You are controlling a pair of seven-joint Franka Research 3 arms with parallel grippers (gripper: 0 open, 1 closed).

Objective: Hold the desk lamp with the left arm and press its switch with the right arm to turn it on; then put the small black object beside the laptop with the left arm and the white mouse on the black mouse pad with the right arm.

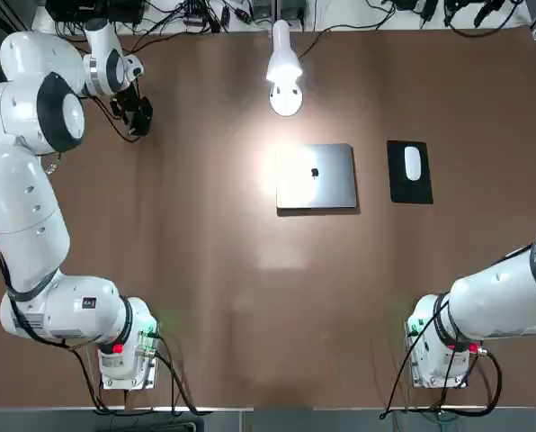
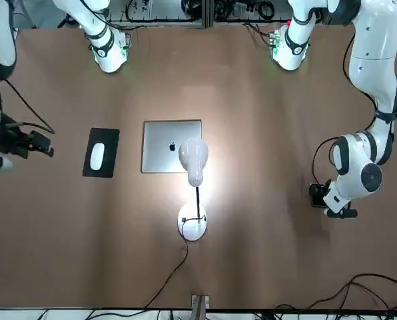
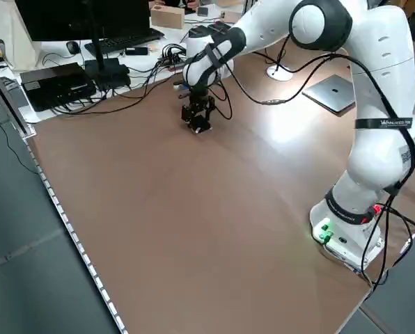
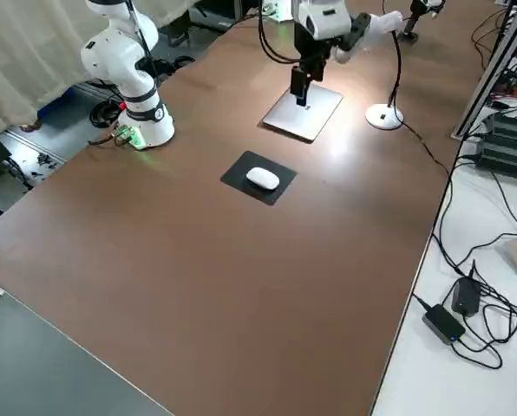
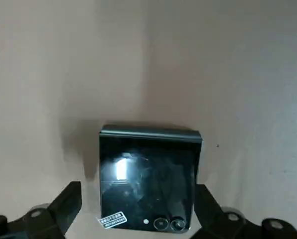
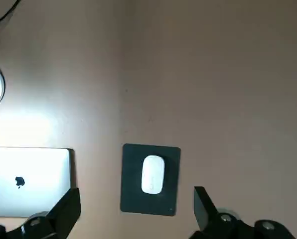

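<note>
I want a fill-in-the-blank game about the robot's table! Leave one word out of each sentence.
The white mouse sits on top of the black mouse ____.
The silver laptop is ____, so its screen is hidden.
The desk lamp is switched ____ and brightens the table around it.
The small black object lies between the open fingers of the ____ gripper.

Missing words: pad; closed; on; left
</note>
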